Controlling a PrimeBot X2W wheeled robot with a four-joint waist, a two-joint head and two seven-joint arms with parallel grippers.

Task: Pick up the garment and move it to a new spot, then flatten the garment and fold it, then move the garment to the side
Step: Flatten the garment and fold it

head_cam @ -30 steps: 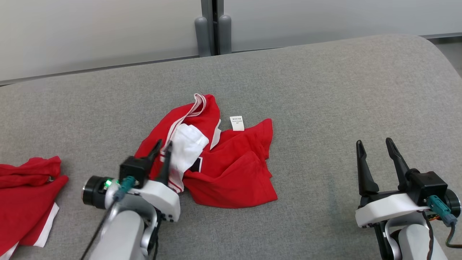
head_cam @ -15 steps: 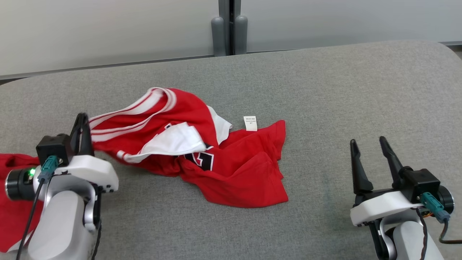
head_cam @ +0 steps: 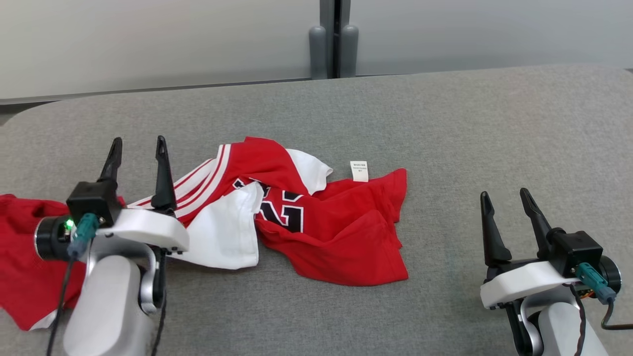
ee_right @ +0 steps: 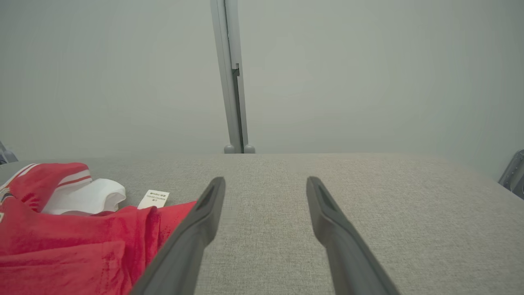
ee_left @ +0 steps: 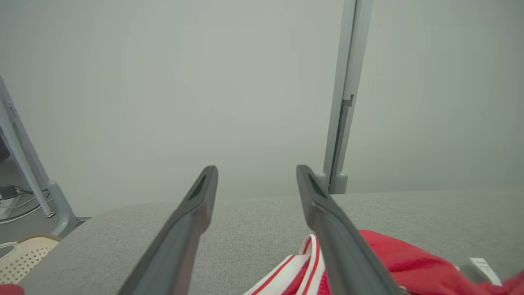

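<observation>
Both sets of jaws are spread wide and empty here, nothing pinched in either one. I read this as the flattening step. The garment (head_cam: 316, 232) is down on the grey surface (head_cam: 445, 123), but it's nowhere near flat: red cloth bunched and doubled over itself, a white panel flipped up, the black number half buried.

My left gripper (head_cam: 139, 142) stands fingers-up with the garment at its 3 o'clock. The striped edge (head_cam: 207, 170) runs right up beside my inner finger, and from the head view I can't say whether it brushes it or lies just under. My right gripper (head_cam: 503, 194) sits well apart, garment off at its 9 o'clock, bare grey between us, the white label (head_cam: 359, 170) at roughly 10 o'clock from there. A second red cloth (head_cam: 24, 257) lies at 8 o'clock of my left gripper, not mine to bother with now, I think.

Next move, as I judge it: dip the left down onto the striped edge, bring the right across to the bunched hem at the heap's 4 o'clock, pinch a single layer each, and draw apart. The risk is grabbing two layers and dragging the whole heap
</observation>
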